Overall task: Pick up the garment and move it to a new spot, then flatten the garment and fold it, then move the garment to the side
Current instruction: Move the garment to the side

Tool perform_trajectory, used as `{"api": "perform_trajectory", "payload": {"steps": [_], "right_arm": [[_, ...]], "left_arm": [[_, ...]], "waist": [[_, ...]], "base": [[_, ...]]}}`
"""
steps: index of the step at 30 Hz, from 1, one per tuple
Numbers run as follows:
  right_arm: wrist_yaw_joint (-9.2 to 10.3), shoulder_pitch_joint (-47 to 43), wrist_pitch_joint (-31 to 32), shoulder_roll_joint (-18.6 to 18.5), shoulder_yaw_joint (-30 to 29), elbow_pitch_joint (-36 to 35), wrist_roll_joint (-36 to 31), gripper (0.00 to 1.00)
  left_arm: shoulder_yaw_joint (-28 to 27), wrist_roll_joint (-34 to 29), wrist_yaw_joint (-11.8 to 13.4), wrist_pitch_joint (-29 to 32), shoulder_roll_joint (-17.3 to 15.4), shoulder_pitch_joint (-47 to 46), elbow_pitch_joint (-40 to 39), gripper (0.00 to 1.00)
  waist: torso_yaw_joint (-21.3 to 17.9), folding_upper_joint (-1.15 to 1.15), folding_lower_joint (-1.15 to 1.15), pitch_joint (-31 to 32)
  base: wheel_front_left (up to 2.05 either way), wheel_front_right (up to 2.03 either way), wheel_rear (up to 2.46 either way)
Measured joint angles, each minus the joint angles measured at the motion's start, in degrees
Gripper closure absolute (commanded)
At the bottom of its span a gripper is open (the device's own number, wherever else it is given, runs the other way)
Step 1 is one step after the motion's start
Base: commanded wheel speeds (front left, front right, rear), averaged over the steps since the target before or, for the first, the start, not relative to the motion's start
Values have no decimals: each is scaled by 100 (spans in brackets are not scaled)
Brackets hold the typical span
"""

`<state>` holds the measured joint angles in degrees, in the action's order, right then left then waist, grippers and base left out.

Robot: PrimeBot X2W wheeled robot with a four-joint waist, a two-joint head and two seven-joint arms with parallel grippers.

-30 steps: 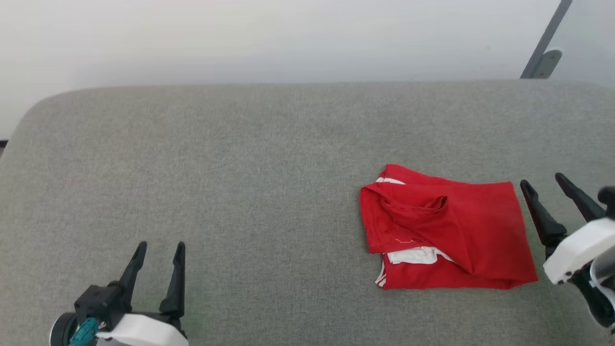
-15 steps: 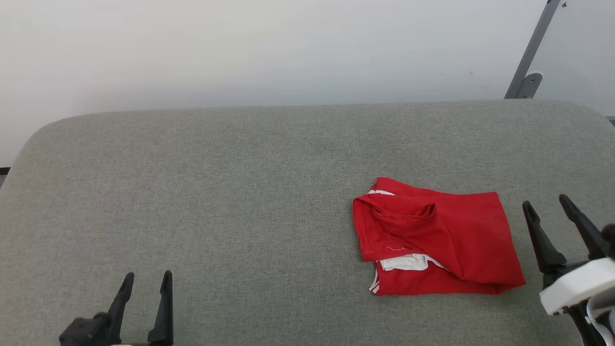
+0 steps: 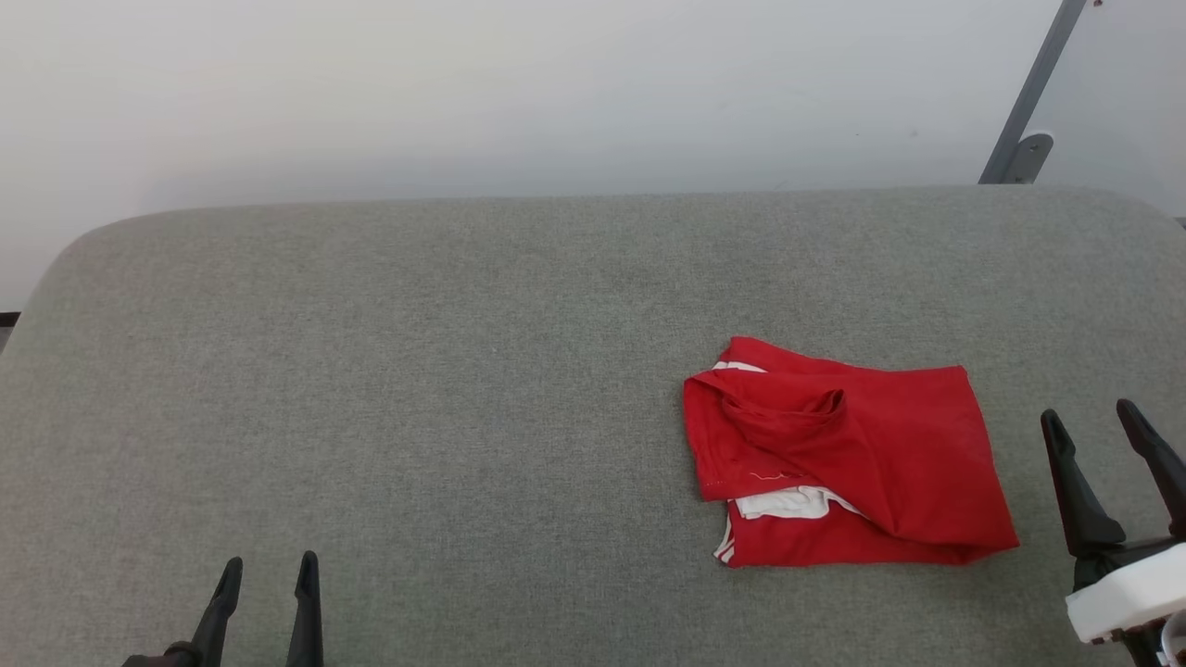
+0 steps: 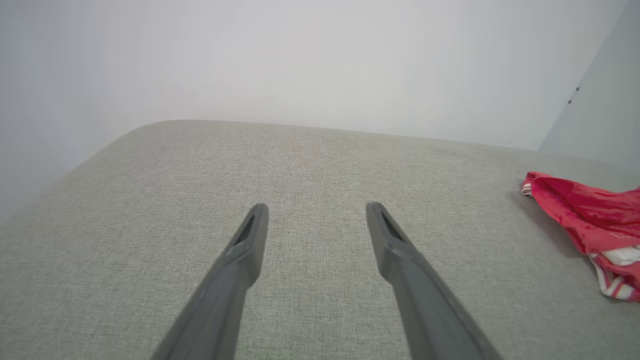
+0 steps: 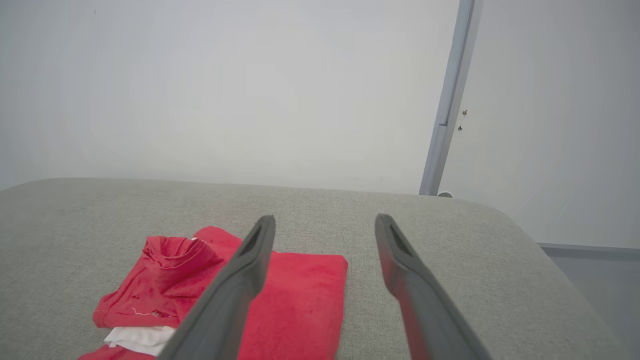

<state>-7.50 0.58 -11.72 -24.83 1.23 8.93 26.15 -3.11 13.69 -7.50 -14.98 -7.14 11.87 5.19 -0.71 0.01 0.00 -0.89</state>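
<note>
The garment (image 3: 848, 454) is a bright-red T-shirt folded into a rough rectangle on the right half of the grey surface, a white sleeve peeking out at its near left. It also shows at the right edge of the left wrist view (image 4: 590, 220) and at the lower left of the right wrist view (image 5: 295, 305). My right gripper (image 3: 1091, 417) stands open just right of the garment, apart from it, empty (image 5: 324, 220). My left gripper (image 3: 269, 567) is open and empty at the lower left, far from the garment (image 4: 315, 207).
The grey padded surface (image 3: 417, 371) has rounded far corners and ends at a pale wall. A grey metal post (image 3: 1028, 102) rises behind the far right corner. Bare grey fabric stretches left of the garment.
The head camera has tilted up, so everything sits lower in the picture. Both grippers have drawn back toward the near edge; the right one has pulled away from the garment's right side. The garment lies still.
</note>
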Motion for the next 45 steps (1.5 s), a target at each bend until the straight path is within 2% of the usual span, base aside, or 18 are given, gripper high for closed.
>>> {"api": "perform_trajectory", "payload": {"steps": [8, 14, 19, 23, 31, 37, 43, 44, 45], "right_arm": [[0, -32, 203, 109, -104, -203, -44, 0], [0, 48, 691, 31, -79, -270, -97, 0], [1, 522, 1629, -348, 220, -191, -29, 0], [0, 1150, 2390, -829, 598, -57, 119, 0], [0, 1907, 4377, -1556, 1319, 134, 1091, 0], [0, 2070, 5435, -1626, 1261, 198, 1448, 0], [1, 2117, 5880, -1553, 1179, 51, 1482, 0], [1, 2118, 5915, -1530, 1161, 38, 1482, 31], [1, 2116, 5938, -1513, 1147, 27, 1482, 56]], "left_arm": [[7, 13, 0, 0, 20, -43, 4, 0], [18, 30, 0, 1, 16, -175, -22, 0], [97, 25, 0, 0, 12, -436, -69, 0], [247, -32, 0, 0, -56, -782, -107, 0], [517, -43, 0, 0, -147, -1545, -109, 0], [616, -33, 0, 0, -189, -1880, -87, 0], [660, -43, 0, 0, -249, -2108, -58, 0], [666, -45, 0, 0, -258, -2140, -55, 0], [690, -52, 0, 1, -258, -2185, -36, 0]], "waist": [[19, 0, 0, -69], [23, 0, 0, -236], [3, 0, 0, -509], [-24, 0, 0, -816], [48, 0, 0, -1409], [157, 0, 0, -1754], [233, 0, 0, -2083], [239, 0, 0, -2135], [246, 0, 0, -2181]], "base": [[0, 0, 0], [0, 0, 0], [0, 0, 0], [0, 0, 0], [0, 0, 0], [0, 0, 0], [0, 0, 0], [0, 0, 0], [0, 0, 0]]}}
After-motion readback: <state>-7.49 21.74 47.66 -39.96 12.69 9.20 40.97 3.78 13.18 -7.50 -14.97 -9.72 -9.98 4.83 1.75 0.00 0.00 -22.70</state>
